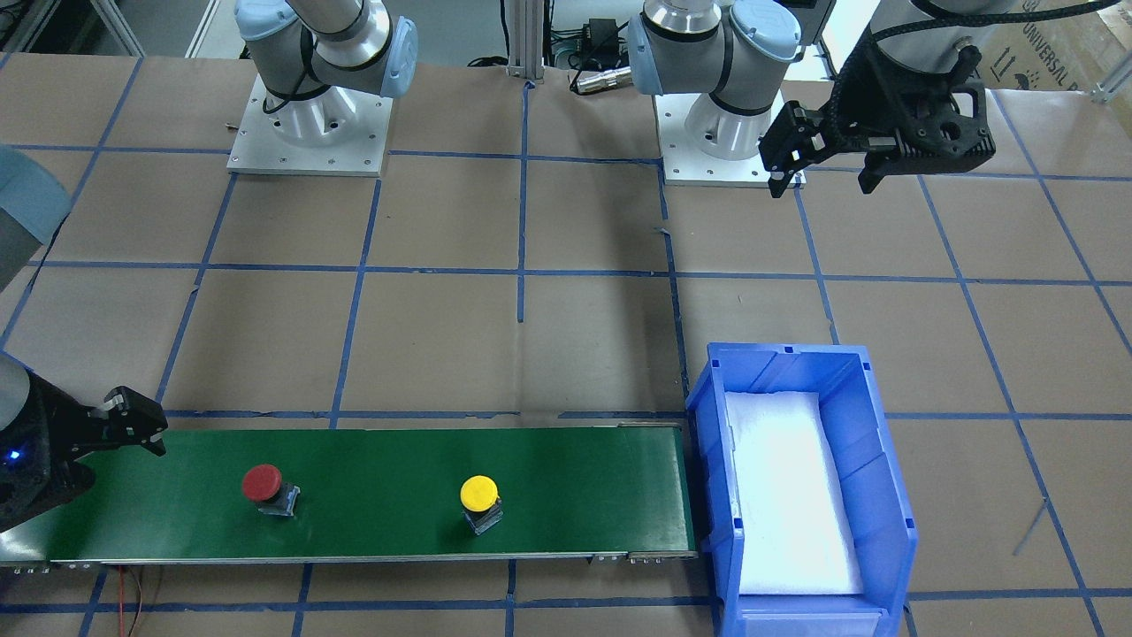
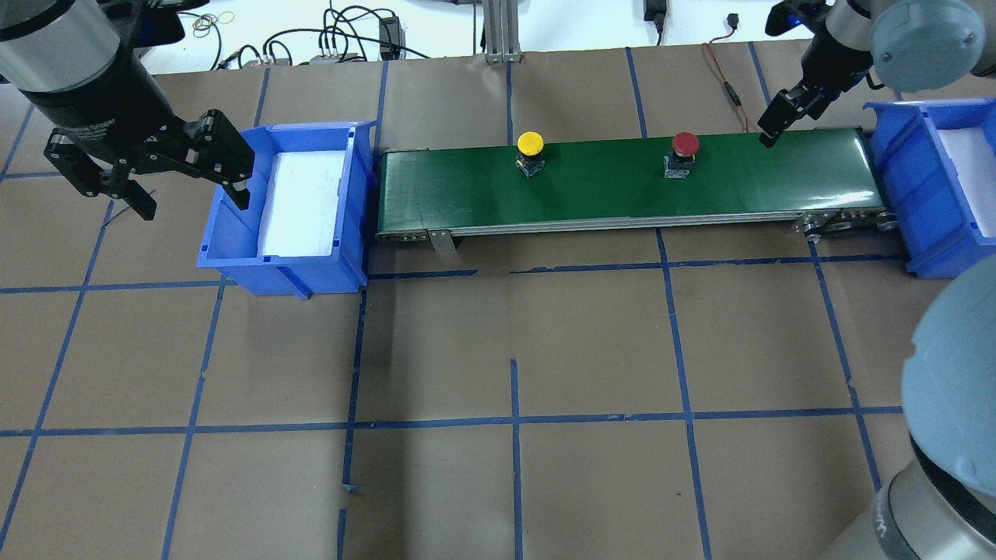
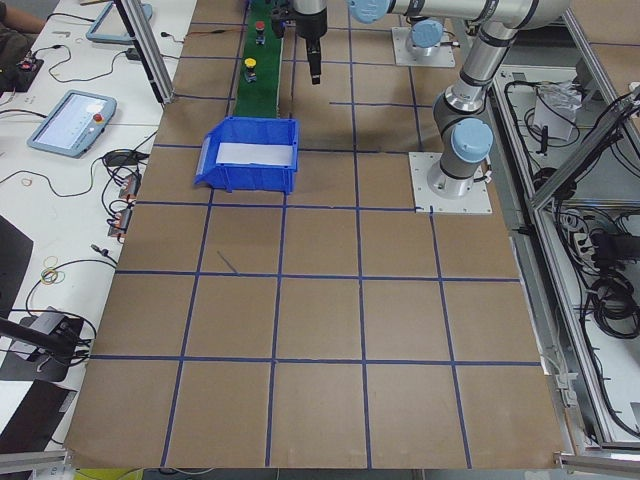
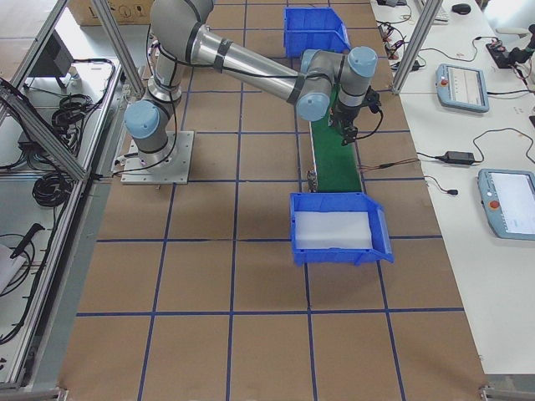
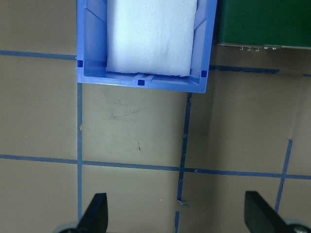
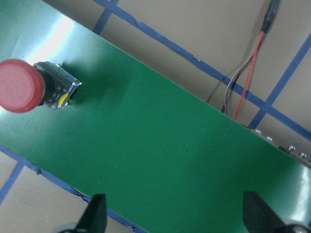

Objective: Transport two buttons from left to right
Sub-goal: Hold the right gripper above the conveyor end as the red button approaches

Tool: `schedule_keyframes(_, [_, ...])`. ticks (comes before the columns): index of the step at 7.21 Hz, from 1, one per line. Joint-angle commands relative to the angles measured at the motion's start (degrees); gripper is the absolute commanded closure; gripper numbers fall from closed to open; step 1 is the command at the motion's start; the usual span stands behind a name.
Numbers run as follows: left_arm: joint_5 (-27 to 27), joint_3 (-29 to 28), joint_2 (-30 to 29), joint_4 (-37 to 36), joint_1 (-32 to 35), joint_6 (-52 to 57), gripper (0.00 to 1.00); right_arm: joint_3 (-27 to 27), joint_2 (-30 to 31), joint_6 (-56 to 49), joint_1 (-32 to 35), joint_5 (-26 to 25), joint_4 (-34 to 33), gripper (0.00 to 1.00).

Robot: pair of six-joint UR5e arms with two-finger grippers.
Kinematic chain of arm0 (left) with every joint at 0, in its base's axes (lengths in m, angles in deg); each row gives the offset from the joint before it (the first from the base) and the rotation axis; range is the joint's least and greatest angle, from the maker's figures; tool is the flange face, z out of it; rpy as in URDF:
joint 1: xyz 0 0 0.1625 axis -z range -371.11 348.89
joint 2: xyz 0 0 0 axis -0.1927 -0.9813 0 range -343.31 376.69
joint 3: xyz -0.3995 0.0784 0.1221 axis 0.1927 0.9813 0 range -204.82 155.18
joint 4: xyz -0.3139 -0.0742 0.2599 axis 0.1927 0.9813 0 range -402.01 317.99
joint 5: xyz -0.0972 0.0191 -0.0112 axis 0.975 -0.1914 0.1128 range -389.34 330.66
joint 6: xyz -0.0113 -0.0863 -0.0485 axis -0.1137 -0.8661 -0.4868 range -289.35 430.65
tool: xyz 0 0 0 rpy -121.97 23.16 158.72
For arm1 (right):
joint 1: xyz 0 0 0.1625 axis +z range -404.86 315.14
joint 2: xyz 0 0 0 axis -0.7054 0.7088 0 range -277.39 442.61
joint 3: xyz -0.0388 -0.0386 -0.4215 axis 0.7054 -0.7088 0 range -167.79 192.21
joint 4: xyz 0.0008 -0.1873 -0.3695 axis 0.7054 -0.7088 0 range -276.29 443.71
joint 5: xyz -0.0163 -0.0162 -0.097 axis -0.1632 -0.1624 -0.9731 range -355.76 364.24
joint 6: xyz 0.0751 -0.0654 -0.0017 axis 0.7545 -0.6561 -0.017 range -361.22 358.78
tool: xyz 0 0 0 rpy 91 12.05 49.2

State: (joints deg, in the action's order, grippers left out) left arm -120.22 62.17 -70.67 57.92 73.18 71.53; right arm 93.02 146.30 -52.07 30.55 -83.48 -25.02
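Overhead exterior: the left gripper (image 2: 193, 201) is seen spread wide, with nothing between its fingers; it hangs beside the left blue bin (image 2: 354, 210), touching nothing. In the left wrist-mounted view only bare table (image 5: 136, 126) is seen between the 2 fingertips (image 5: 97, 213).

The right gripper (image 6: 175, 218) is also spread wide and empty, held over the green belt (image 2: 607, 194) at its end near the right blue bin (image 2: 910, 187).

Both buttons are found on the belt, well apart from each other. The yellow button (image 2: 531, 144) stands near the left end. The red button (image 2: 685, 145) stands nearer the right gripper, not touched by it. Each is upright, base on the belt, with its long axis vertical and its cap up.

Writing: "UNIVERSAL" is read on a cardboard box (image 1: 1061, 44) behind the robot. White lettering on the left gripper body is too small to read.
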Motion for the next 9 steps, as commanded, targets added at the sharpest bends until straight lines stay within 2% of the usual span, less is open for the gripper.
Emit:
schedule_keyframes(1, [0.09, 0.37, 0.00, -0.09, 0.00, 0.00, 0.00, 0.74, -0.24, -18.33, 0.00, 0.10, -1.84, 0.00])
schedule_keyframes(4, [0.00, 0.29, 0.00, 0.00, 0.00, 0.00, 0.00, 4.33, -0.15, -44.43, 0.00, 0.09, -3.23, 0.01])
schedule_keyframes(6, [0.09, 0.38, -0.09, -0.09, -0.09, 0.09, 0.00, 8.90, 0.55, -45.13, 0.00, -0.34, -9.28, 0.00])
schedule_keyframes(9, [-0.17, 0.03, -0.17, -0.09, -0.17, 0.26, 0.00, 10.31, 3.10, -48.01, 0.00, 1.40, -9.92, 0.00])
